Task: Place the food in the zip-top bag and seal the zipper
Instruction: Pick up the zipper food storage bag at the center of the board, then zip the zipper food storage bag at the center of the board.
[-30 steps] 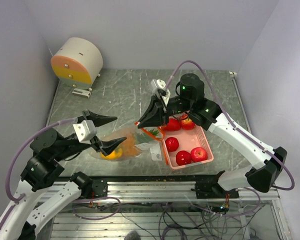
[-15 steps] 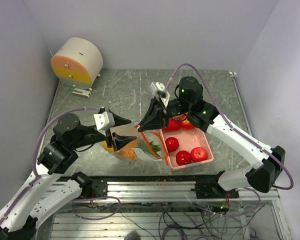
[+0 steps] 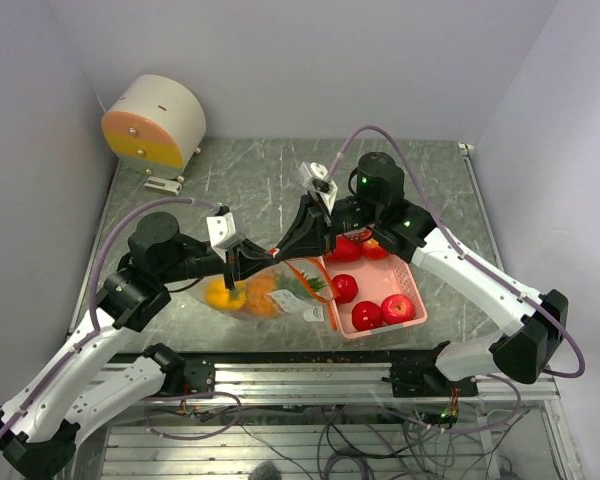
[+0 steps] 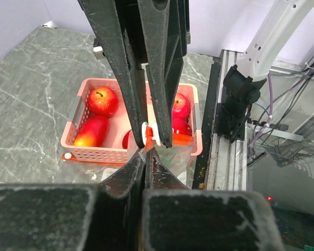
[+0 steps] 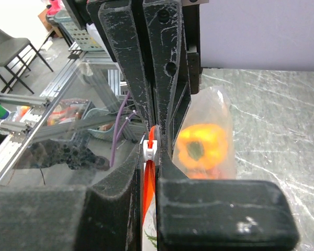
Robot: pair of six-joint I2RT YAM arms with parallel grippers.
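Currently, the scene reads as follows:

- The left gripper [image 4: 145, 154] is clenched, its tapered black fingers pressed tip to tip at the upper edge of the zip-top bag [image 5: 218, 112]. Whether film is pinched between them cannot be told.
- The right gripper [image 3: 282, 254] is closed on the small white zipper slider [image 4: 150, 134], which rides on an orange zipper strip [image 5: 148, 178].
- The two sets of fingertips are held just beside each other, nearly touching, above the bag's mouth.
- The bag is made of clear, glossy, wrinkled film and lies on the table [image 3: 240, 190] beside the basket's left wall.
- A smooth, lobed yellow pepper [image 5: 201, 146] is seen inside the bag.
- A bumpy orange fruit [image 3: 260, 298] with green leaves is enclosed next to the pepper.
- Round, shiny red apples [image 3: 398, 308] are contained in the pink basket [image 4: 97, 153], a rectangular plastic tray with slotted walls.
- An oblong red-and-yellow fruit [image 4: 91, 133] is lodged in the same basket.
- The tabletop is finished in grey, veined, stone-like material.
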